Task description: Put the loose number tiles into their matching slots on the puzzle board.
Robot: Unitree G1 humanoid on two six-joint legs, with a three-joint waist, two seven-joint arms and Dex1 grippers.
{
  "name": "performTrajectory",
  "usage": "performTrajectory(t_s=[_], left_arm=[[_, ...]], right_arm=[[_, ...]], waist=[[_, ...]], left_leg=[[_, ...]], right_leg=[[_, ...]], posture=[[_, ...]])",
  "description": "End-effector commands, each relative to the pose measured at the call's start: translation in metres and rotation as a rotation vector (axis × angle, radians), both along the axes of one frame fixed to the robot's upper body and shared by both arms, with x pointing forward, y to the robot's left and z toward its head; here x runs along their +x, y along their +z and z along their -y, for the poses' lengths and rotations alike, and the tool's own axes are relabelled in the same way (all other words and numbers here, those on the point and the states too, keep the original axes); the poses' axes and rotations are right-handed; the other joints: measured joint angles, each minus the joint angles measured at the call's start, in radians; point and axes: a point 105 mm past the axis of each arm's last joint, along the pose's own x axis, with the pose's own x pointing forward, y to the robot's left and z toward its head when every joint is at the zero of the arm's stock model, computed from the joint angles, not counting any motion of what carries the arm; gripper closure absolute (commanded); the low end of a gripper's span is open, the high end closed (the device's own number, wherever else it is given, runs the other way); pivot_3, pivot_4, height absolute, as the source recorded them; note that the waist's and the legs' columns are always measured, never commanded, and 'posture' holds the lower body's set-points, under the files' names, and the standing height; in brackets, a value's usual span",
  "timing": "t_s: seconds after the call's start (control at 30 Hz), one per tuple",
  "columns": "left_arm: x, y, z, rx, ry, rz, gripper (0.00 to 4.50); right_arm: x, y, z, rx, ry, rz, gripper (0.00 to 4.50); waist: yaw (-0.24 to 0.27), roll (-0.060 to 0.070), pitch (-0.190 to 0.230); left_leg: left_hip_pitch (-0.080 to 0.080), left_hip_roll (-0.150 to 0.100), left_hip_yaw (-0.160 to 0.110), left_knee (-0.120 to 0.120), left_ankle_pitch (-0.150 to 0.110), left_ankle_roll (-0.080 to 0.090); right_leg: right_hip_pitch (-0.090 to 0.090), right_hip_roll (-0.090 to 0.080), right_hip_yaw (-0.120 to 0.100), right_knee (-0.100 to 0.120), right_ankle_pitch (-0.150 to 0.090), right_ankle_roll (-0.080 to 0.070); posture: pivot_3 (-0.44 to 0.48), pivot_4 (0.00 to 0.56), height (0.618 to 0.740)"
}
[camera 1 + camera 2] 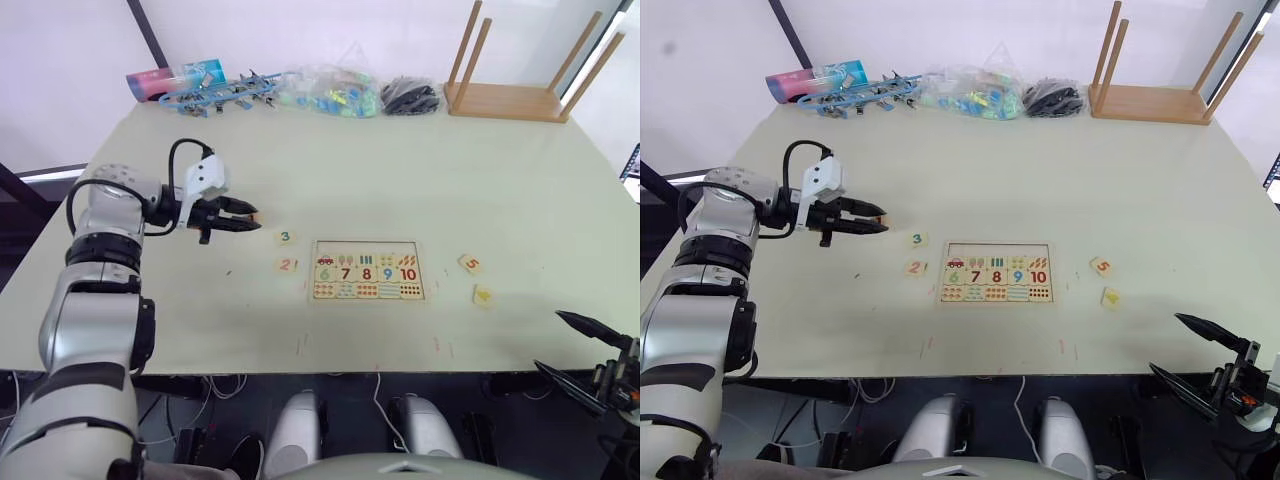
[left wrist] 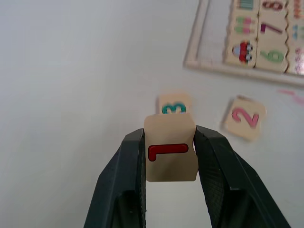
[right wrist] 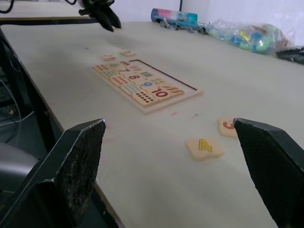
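Left gripper (image 2: 170,142) hovers over the table (image 1: 400,170), clamped on the 1 tile (image 2: 171,154), left of the 3 tile (image 1: 286,238) and 2 tile (image 1: 287,265). Puzzle board (image 1: 366,270) lies centre; 5 tile (image 1: 470,264) and 4 tile (image 1: 483,295) sit right. Right gripper (image 3: 175,156) gapes at the near edge.

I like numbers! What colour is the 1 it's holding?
Red; the 1 tile shows best in the left wrist view.

i saw an upturned wooden stool (image 1: 520,80) at upper right, a black bundle (image 1: 410,96), a clear bag of coloured pieces (image 1: 330,92), and blue clips (image 1: 220,95) along the top.
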Motion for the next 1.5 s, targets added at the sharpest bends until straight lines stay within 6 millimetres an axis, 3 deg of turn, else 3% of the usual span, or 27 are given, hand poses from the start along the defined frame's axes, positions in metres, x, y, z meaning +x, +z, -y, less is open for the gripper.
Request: performTrajectory(t_s=[0.03,0.27,0.57,0.93,1.5], left_arm=[[0.000,0.026,0.026,-0.004,-0.115,0.044,3.51],[-0.011,0.025,0.072,0.012,-0.267,0.001,3.51],[-0.025,0.012,0.099,0.156,-0.387,-0.028,3.51],[-0.007,-0.013,0.117,0.223,-0.306,0.034,3.51],[0.005,-0.035,0.112,0.239,-0.244,0.048,3.51]], right_arm=[[0.000,0.010,-0.008,0.004,0.011,0.051,0.00],[-0.001,0.017,-0.021,0.016,-0.010,0.092,0.00],[-0.001,0.027,-0.037,0.030,0.010,0.122,0.00],[0.007,0.034,-0.054,0.046,0.038,0.157,0.00],[0.009,0.032,-0.055,0.047,0.032,0.159,0.00]], waist=[[-0.001,-0.001,0.000],[-0.001,-0.001,0.001],[-0.002,0.000,0.001],[0.000,0.000,0.001],[-0.001,-0.001,0.001]], left_leg=[[0.000,0.000,0.000,0.000,0.000,0.000],[0.000,0.000,-0.001,0.000,0.000,0.000],[0.000,0.000,-0.001,0.000,0.000,0.000],[0.000,0.000,-0.003,0.001,0.000,0.000],[0.000,0.000,-0.002,0.001,0.000,0.000]], right_leg=[[0.000,0.000,0.000,0.000,0.000,0.000],[0.000,0.001,0.001,0.000,0.000,0.000],[0.000,0.002,0.003,0.000,0.000,0.000],[0.000,0.014,0.018,0.000,-0.001,0.000],[0.000,0.015,0.019,0.000,0.000,0.000]], posture=[[0.000,0.150,0.740],[0.000,0.150,0.740],[0.000,0.150,0.740],[0.000,0.150,0.740],[0.000,0.150,0.740]])
